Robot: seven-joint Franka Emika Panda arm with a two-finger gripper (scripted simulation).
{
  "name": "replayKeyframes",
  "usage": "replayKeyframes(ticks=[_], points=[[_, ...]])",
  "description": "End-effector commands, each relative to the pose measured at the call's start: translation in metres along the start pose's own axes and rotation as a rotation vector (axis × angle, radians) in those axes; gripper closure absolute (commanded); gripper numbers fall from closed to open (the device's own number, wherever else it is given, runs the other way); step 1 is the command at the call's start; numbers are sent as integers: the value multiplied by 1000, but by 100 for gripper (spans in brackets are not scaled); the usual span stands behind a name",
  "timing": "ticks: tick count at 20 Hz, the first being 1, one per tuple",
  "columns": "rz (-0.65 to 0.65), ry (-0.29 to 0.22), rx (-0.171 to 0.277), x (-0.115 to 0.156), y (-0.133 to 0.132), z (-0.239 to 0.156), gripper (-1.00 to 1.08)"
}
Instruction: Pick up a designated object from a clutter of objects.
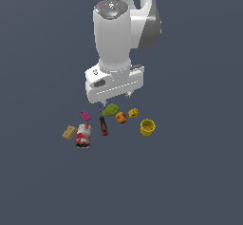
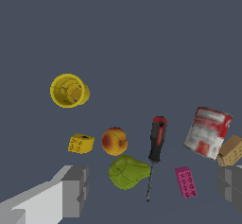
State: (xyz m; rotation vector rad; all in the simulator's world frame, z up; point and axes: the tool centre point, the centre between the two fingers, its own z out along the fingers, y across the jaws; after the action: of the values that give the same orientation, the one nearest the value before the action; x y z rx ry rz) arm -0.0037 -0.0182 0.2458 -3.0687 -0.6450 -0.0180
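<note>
Gripper [image 2: 151, 190] spread wide and empty, poised above the small olive-green, lumpy pear-like object [image 2: 127, 172]. Pear on the dark tabletop [image 2: 142, 38] roughly between the two fingers [image 2: 75, 190], nearer this one. Close beside the pear: red-yellow round fruit [image 2: 114, 141] and red-and-black screwdriver [image 2: 156, 145]. Probably a straight descent, shifted slightly toward the pear.
</note>
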Motion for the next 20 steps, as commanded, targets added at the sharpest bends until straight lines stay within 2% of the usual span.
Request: replayKeyframes(ticks=[1, 20], points=[[-61, -2, -3, -5, 2, 10, -92], [-522, -17, -10, -52, 11, 84, -92]])
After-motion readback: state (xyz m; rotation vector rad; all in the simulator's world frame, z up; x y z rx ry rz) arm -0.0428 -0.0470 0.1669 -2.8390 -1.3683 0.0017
